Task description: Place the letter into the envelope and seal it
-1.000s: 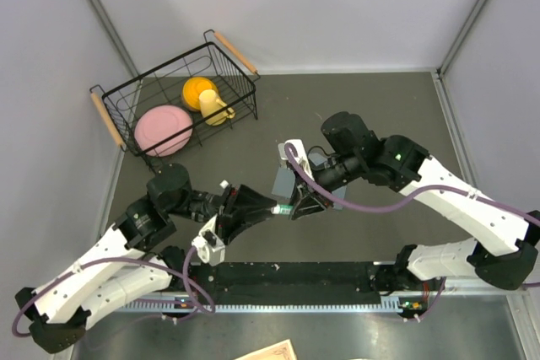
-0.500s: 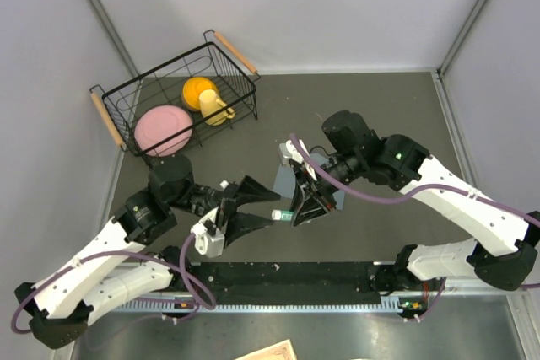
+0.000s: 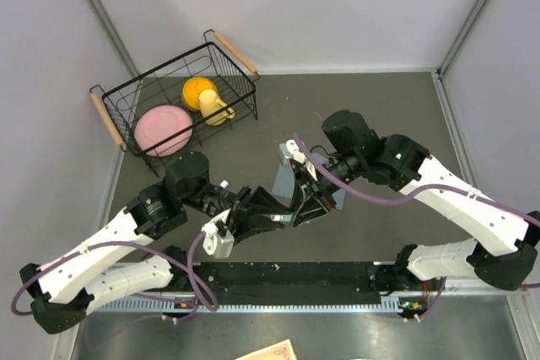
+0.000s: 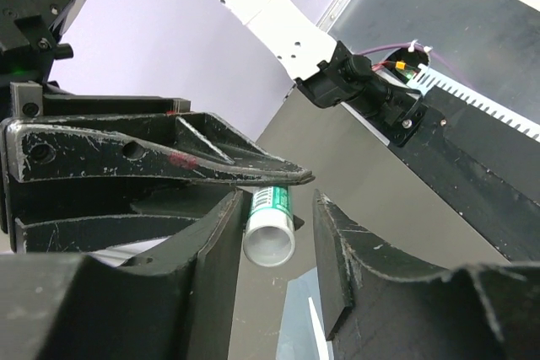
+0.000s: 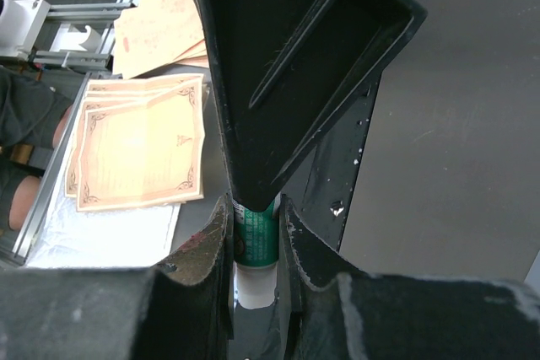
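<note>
A small white-and-green glue stick (image 4: 270, 240) is clamped between the narrowly set black fingers of the right gripper (image 5: 255, 212), well above the flat blue-grey paper envelope (image 3: 282, 183), which is laid on the dark grey table (image 3: 380, 107) beneath both grippers. The left gripper (image 4: 278, 208) is pointed at the stick from the envelope's left. Its jaws are parted partway around the stick's white end, and a gap is seen on one side. A black wire basket (image 3: 107, 121) with wooden handles, in which a round pink plate (image 3: 164, 130) and a yellow cup (image 3: 202, 94) are held, is placed well apart from the envelope, to its far left. Cream printed sheets (image 5: 139, 153) are stacked off the table on the envelope's near side.
</note>
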### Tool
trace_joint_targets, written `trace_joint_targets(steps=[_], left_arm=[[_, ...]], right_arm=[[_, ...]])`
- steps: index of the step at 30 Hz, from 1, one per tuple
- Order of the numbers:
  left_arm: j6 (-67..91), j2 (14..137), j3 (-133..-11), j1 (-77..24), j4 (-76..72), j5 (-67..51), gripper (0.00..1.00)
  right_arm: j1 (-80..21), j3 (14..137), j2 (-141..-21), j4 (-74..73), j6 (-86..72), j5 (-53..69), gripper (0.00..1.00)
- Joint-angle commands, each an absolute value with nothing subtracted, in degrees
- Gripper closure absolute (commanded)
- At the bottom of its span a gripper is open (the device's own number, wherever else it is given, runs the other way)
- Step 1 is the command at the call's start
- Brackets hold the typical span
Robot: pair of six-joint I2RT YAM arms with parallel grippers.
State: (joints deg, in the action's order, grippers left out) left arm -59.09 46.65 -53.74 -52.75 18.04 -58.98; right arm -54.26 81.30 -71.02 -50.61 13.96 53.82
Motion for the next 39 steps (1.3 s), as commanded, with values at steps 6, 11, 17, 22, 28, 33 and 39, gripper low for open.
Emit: trace_joint_targets(steps=[6, 11, 17, 22, 28, 33, 39], left_arm=[[-59.24, 46.67, -52.65, -54.05, 12.22, -61.7, 0.65], [-59.33, 46.67, -52.03, -54.14, 10.99, -63.1, 0.67], [-57.92, 47.02, -52.12, -54.32, 9.84, -65.65, 0.69], [-57.48, 47.11, -52.29, -54.93, 9.76, -66.45, 0.91], [-51.72, 45.62, -50.02, -55.55, 8.71, -62.77, 1.0], [-33.88, 44.3, -46.94, -53.97, 3.11, -51.71, 1.0], [-1.79, 50.95, -41.31, -46.76, -12.29, -38.42, 1.0]], right_arm=[[-55.37, 82.62, -70.58, -48.25, 18.28, 57.74, 1.0], [-56.51, 81.92, -69.17, -48.25, 21.88, 58.18, 1.0], [-57.22, 82.0, -69.08, -48.16, 23.81, 59.06, 1.0], [-57.39, 82.0, -69.17, -48.08, 24.17, 59.06, 1.0], [-56.43, 82.62, -69.08, -47.9, 21.19, 53.98, 0.49], [-43.98, 82.36, -69.78, -46.76, 11.0, 52.65, 0.28], [-22.35, 75.86, -75.58, -43.34, -5.34, 48.96, 0.25]])
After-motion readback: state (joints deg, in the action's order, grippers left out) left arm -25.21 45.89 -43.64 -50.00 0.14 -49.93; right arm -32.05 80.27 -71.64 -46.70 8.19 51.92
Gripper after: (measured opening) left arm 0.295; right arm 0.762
